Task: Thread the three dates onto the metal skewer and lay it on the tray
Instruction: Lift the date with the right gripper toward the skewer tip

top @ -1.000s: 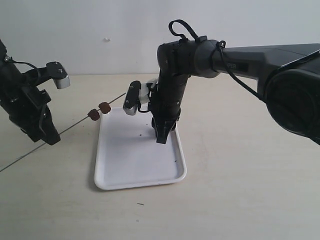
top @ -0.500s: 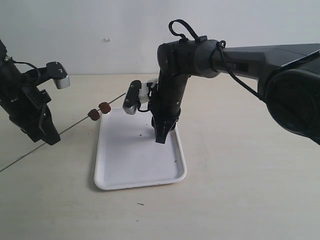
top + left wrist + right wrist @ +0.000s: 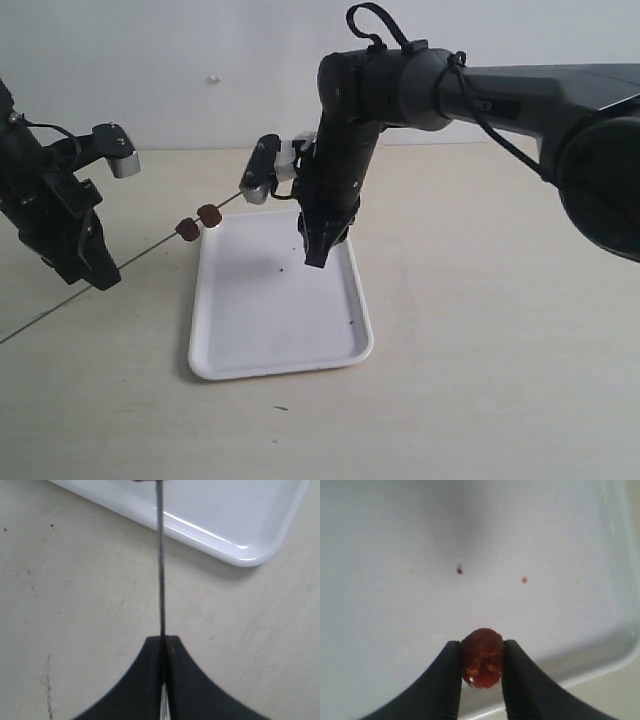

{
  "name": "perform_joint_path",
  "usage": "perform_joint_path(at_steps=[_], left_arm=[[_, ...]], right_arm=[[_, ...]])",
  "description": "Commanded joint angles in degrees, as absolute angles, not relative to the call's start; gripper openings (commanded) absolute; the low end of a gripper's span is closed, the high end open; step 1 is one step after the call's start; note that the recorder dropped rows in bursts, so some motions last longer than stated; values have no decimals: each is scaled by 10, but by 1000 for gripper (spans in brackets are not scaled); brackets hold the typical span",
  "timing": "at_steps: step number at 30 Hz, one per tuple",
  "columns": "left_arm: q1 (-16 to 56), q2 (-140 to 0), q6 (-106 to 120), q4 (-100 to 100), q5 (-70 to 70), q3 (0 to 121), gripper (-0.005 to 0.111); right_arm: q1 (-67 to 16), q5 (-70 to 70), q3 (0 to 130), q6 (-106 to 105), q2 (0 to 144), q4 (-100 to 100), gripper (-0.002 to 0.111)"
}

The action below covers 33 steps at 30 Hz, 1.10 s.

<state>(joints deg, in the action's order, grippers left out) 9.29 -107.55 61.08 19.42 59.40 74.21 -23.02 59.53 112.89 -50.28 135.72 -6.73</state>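
Note:
The thin metal skewer (image 3: 140, 255) slants up from the left, with its tip near the tray's far left corner. My left gripper (image 3: 98, 278) is shut on it, and in the left wrist view the skewer (image 3: 161, 580) runs out from the left gripper (image 3: 162, 639). Two dates (image 3: 186, 229) (image 3: 209, 214) sit threaded on it beside the white tray (image 3: 260, 330). My right gripper (image 3: 315, 262) hangs above the tray's far part. In the right wrist view, the right gripper (image 3: 481, 645) pinches the third date (image 3: 481, 661) over the tray (image 3: 395, 555).
A few dark specks (image 3: 350, 323) lie on the tray floor. A short dark scratch mark (image 3: 281, 407) is on the tan table in front of the tray. A white wall closes the far side. The right arm's bulk stands over the tray's far edge.
My right gripper has risen a little above the tray with the date held in it. The left arm and the skewer have stayed put.

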Motion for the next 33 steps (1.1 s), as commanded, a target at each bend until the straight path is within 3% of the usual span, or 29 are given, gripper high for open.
perform_joint_path(at_steps=[1,16,33], left_arm=[[91,-1073,610,195,595,740,0],[91,-1073,613,195,596,740,0],[93,-1073,646,249,583,740,0]], right_arm=[[-212,619,1129,-565,1323,-181,27],[-53,700,1129,-696,1300,-593,27],[-62,700,1129,-658,1343,-625,27]])
